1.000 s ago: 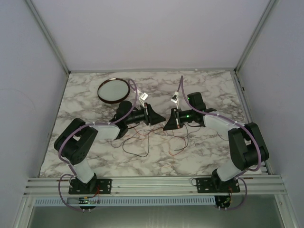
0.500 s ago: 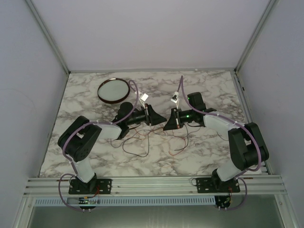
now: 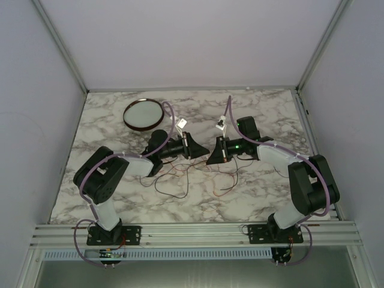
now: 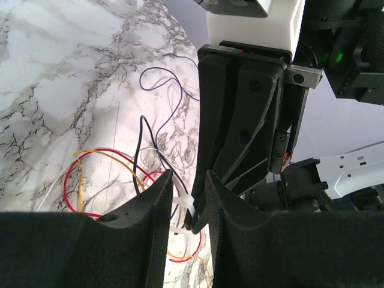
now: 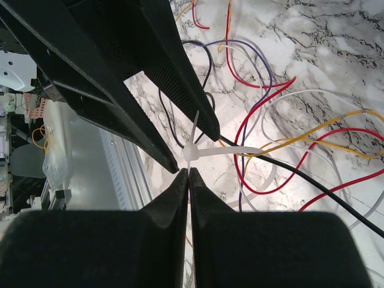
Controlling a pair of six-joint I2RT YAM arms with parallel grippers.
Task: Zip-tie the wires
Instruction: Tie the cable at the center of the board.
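The wires lie in a loose tangle of thin red, black, yellow and white strands on the marble table, below both grippers. A white zip tie loops around some of them. My right gripper is shut on the zip tie's thin tail, just under its head. My left gripper faces it tip to tip, jaws apart, with the zip tie head and the right gripper's tip in the gap. In the top view the left gripper and right gripper meet at mid-table.
A round dark-rimmed dish sits at the back left of the table. Lilac cables run along both arms. Grey walls enclose the table on three sides, and an aluminium rail carries the arm bases along the near edge.
The left arm's elbow has shifted slightly right, but its gripper has hardly moved. The right arm has not moved.
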